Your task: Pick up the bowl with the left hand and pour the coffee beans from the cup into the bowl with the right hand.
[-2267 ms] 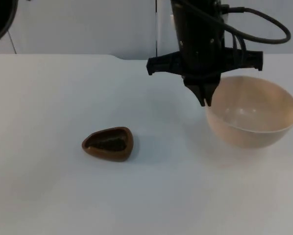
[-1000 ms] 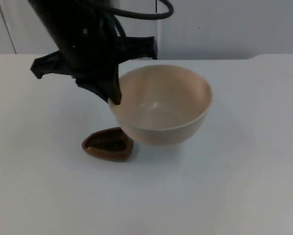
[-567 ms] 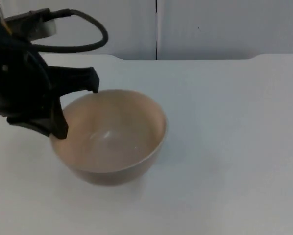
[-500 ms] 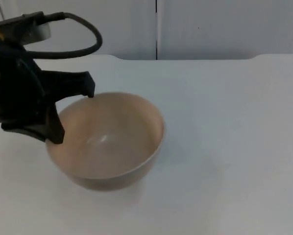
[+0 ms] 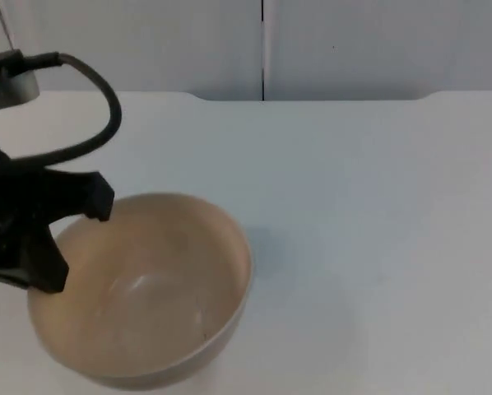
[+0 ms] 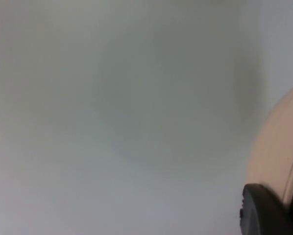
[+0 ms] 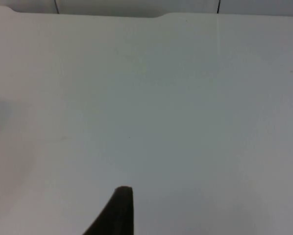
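Bowl [image 5: 143, 309]: beige, near table's [image 5: 378, 206] front-left corner (interior bare)
Left gripper [image 5: 40, 276]: clamps its rim
Right gripper [image 7: 118, 215]: fingers open

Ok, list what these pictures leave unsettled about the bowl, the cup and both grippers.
- Cup: out of sight; perhaps behind the raised bowl in the top view.
- Left gripper: at the bowl's rim; the picture's edge cuts off its arm.
- Bowl in the left wrist view: only a blurred piece of wall.
- Right gripper: one fingertip over bare table; the other out of sight.
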